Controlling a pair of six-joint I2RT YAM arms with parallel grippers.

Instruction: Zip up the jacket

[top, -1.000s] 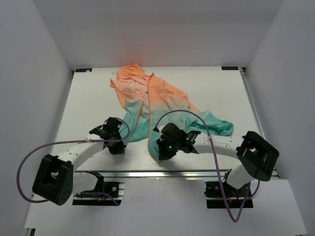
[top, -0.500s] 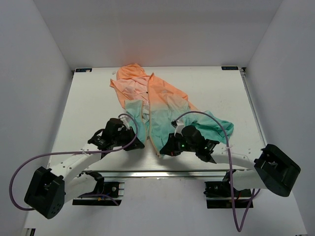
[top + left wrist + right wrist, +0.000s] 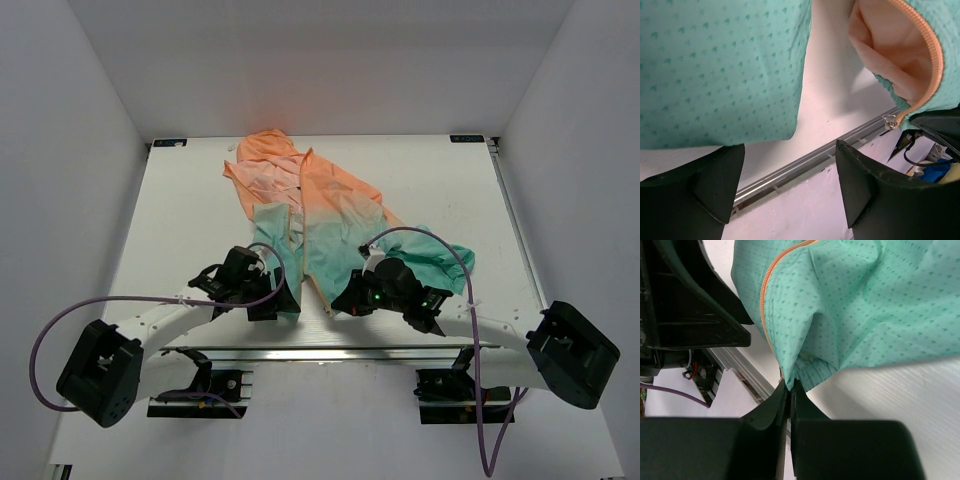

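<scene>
The jacket lies open on the white table, peach hood far, teal hem near. My left gripper stands open just past the left panel's hem, nothing between its fingers. My right gripper is shut on the bottom corner of the right panel, pinching the hem beside the orange zipper tape. A small metal zipper end hangs at that corner in the left wrist view. The two front edges lie apart with bare table between them.
An aluminium rail runs along the table's near edge, directly under both grippers. White walls enclose the left, right and far sides. Purple cables loop off each arm. The left arm's black body sits close beside the right gripper.
My left gripper has opened and let go of the left panel's hem. Both grippers rose a little.
</scene>
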